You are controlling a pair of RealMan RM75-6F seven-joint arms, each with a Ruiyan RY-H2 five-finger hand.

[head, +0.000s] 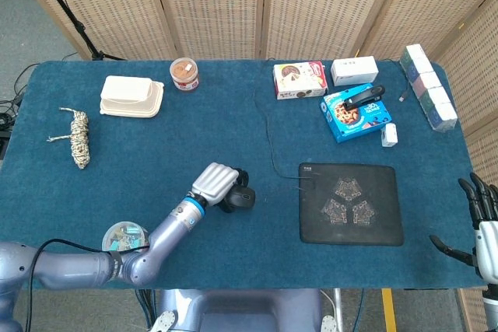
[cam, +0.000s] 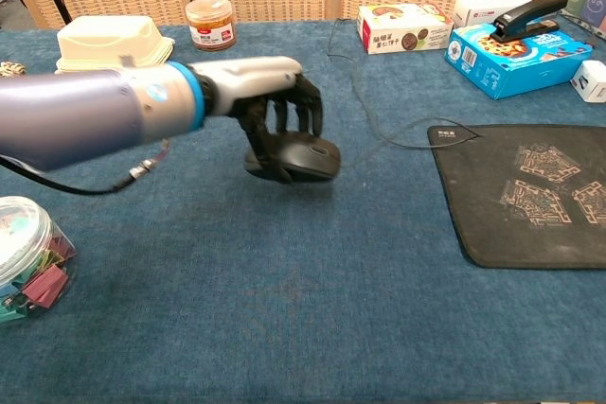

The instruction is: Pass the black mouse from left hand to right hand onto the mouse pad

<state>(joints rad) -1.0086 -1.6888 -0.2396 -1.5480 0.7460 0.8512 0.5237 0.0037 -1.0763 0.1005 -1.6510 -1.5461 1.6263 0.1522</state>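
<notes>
The left hand [cam: 275,115] grips the one black mouse [cam: 305,160] from above, its dark fingers [cam: 284,113] curled over the shell and hiding part of it; much of the near side and front show in the chest view. In the head view the mouse [head: 243,197] is little more than a dark patch under the hand [head: 218,183]. It is lifted off the blue table [head: 194,138]. It lies well to 9 o'clock of the single mouse pad [head: 351,204]. Its thin cable [head: 270,141] runs toward 12 o'clock, and its far end cannot be made out.

The right hand [head: 478,219] shows only in the head view, cut off by the frame's right edge at 4 o'clock of the pad; its fingers are spread and empty.

At the table's left sit one tub of clips [cam: 24,257], partly cropped, one cream container [head: 131,96], one jar [head: 184,74] and one rope bundle [head: 78,138]. One stapler [cam: 535,14] rests on a blue box [cam: 516,59].
</notes>
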